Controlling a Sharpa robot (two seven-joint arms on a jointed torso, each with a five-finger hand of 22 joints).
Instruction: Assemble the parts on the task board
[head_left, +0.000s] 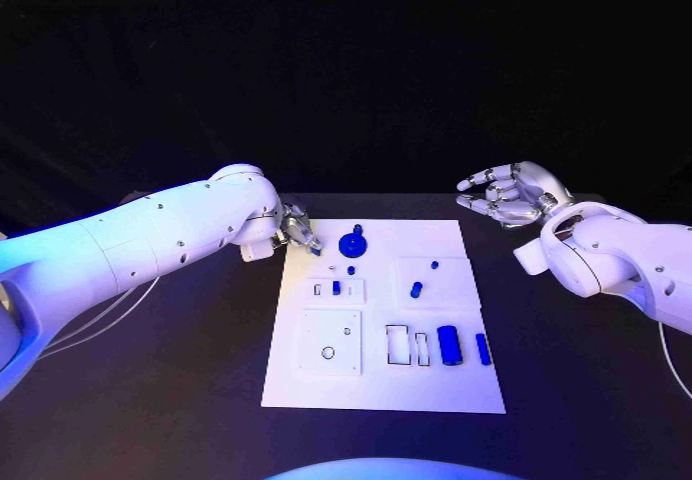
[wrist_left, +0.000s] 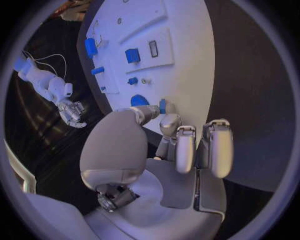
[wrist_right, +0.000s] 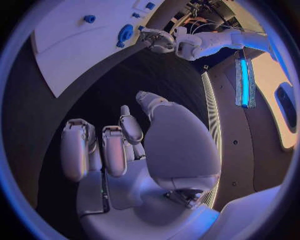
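Nearest: left hand (head_left: 299, 232), fingers closed on a small blue part, just beside the round blue part (head_left: 352, 243); right hand (head_left: 508, 195) open, well apart.

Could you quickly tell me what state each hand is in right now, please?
Left hand: closed, holding a small blue part, fingers by the task board's far left corner.
Right hand: open, holding nothing, fingers loosely curled above the table.

Left robot hand (head_left: 299, 232) crowds task board (head_left: 378, 395) far-left corner beside round blue part (head_left: 352, 243); near edge unobstructed.
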